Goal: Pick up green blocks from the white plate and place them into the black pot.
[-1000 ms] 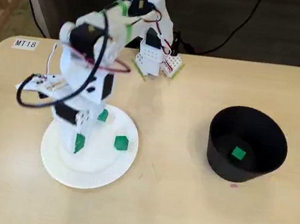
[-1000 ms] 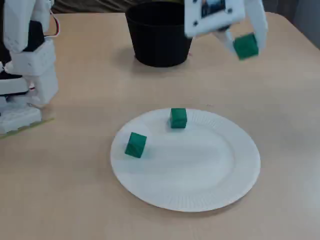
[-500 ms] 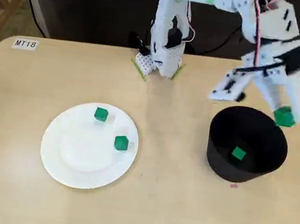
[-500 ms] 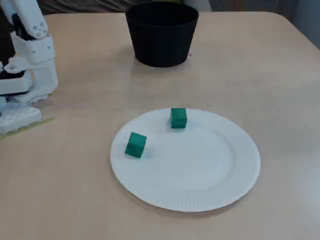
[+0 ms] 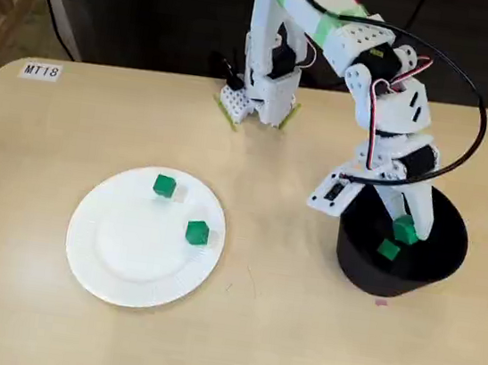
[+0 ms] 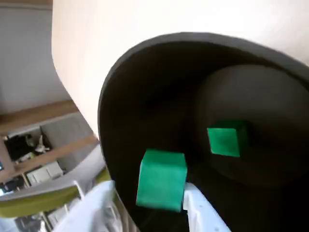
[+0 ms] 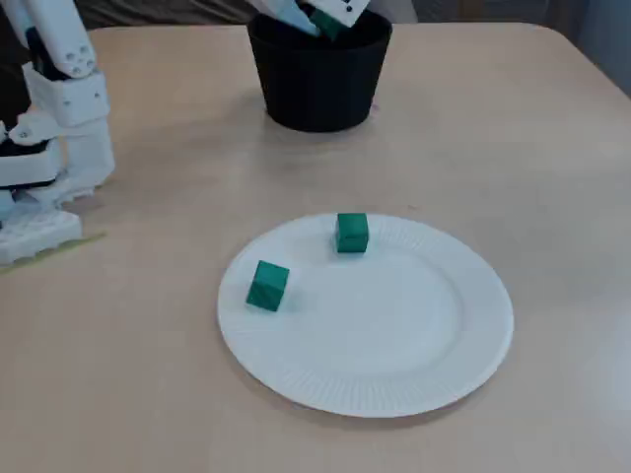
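In a fixed view, at the right of the frame, the gripper [image 5: 405,231] dips into the black pot [image 5: 354,267], its fingers clamped on a green block [image 6: 161,180]. The wrist view shows a second block [image 6: 224,140] lying on the pot's floor, to the right of the held one. At lower left, an upper block [image 5: 164,186] and a lower block [image 5: 197,232] sit apart on the white plate [image 5: 117,260].
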